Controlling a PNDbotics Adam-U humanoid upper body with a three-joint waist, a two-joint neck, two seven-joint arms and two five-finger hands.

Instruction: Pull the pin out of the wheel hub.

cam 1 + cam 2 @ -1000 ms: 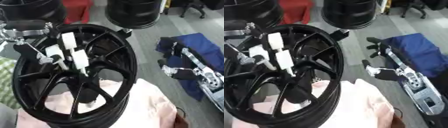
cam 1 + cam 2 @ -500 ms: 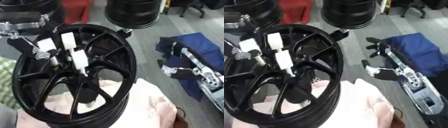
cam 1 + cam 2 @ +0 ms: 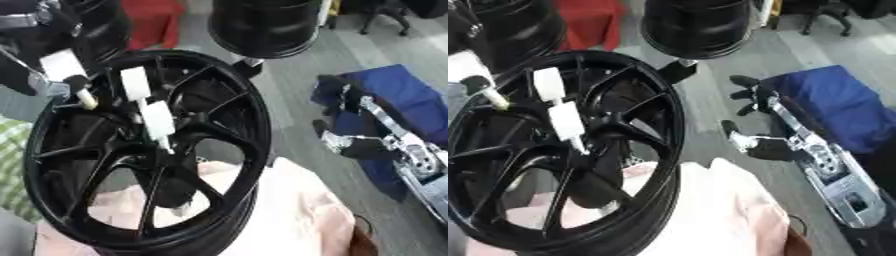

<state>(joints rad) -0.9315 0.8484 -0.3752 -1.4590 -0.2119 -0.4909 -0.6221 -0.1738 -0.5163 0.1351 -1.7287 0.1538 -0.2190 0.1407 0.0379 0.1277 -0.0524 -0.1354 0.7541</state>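
A black spoked wheel hub (image 3: pixel 232 125) lies tilted on a pink cloth (image 3: pixel 302 212). Two white-capped pins (image 3: pixel 157 119) stand close together near its centre. At the upper left, my left hand (image 3: pixel 26 75) is shut on a third pin (image 3: pixel 68 70), which has a white cap, a white shaft and a cream tip. This pin hangs over the hub's left rim, apart from the other two. My right hand (image 3: pixel 773 145) hovers open to the right of the hub, over the floor beside a blue cloth, holding nothing.
A second black hub (image 3: pixel 267 25) stands behind the wheel, and another (image 3: pixel 96 22) sits at the upper left beside a red object (image 3: pixel 156 20). A blue cloth (image 3: pixel 416 95) lies on the right and a green checked cloth (image 3: pixel 10 170) at the left edge.
My left hand has carried the held pin up and to the left, away from the two pins at the hub's centre. The right hand has barely moved.
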